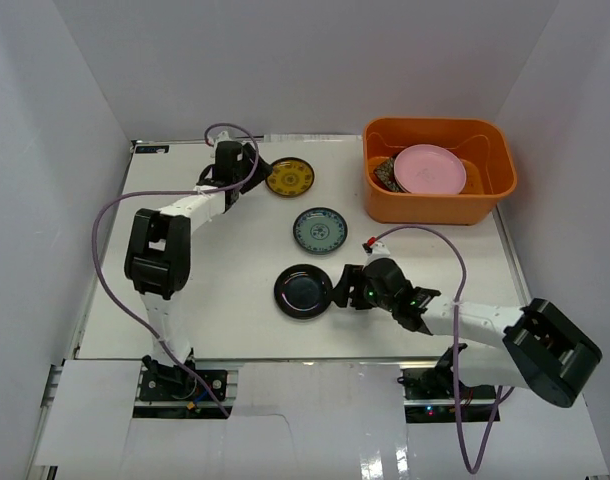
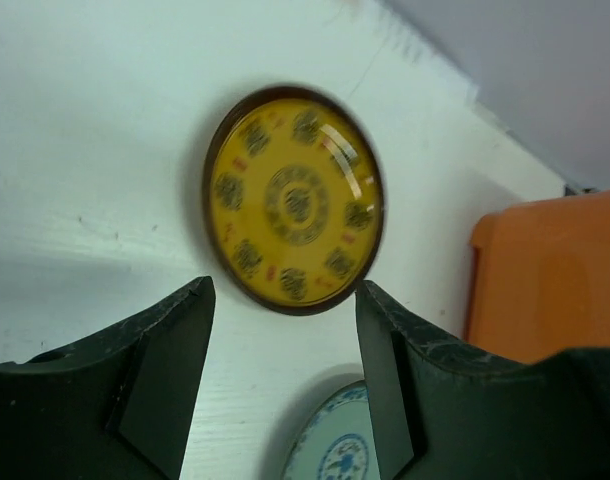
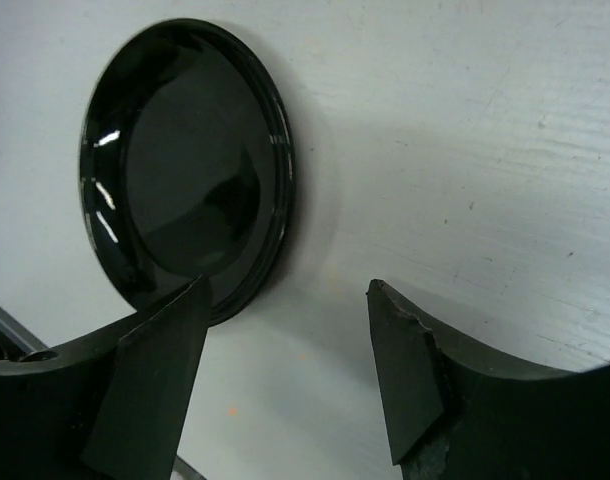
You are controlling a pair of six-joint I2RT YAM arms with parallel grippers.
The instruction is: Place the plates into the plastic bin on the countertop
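Note:
Three round plates lie on the white countertop (image 1: pixel 225 310): a small yellow-patterned plate (image 1: pixel 290 177) (image 2: pixel 295 198), a small blue-patterned plate (image 1: pixel 319 230) (image 2: pixel 337 450) and a glossy black plate (image 1: pixel 303 291) (image 3: pixel 180 160). The orange plastic bin (image 1: pixel 440 208) (image 2: pixel 545 280) stands at the back right. It holds a pink plate (image 1: pixel 430 168) on top of a black flowered square plate (image 1: pixel 386 173). My left gripper (image 1: pixel 257 168) (image 2: pixel 285 290) is open and empty, just short of the yellow plate. My right gripper (image 1: pixel 341 289) (image 3: pixel 285 285) is open and empty, at the black plate's right rim. No cream plate shows.
Pale walls enclose the board on three sides. Purple cables (image 1: pixel 105 260) loop from both arms, one (image 1: pixel 435 235) passing near the front of the bin. The left arm (image 1: pixel 160 250) stretches along the left side of the board.

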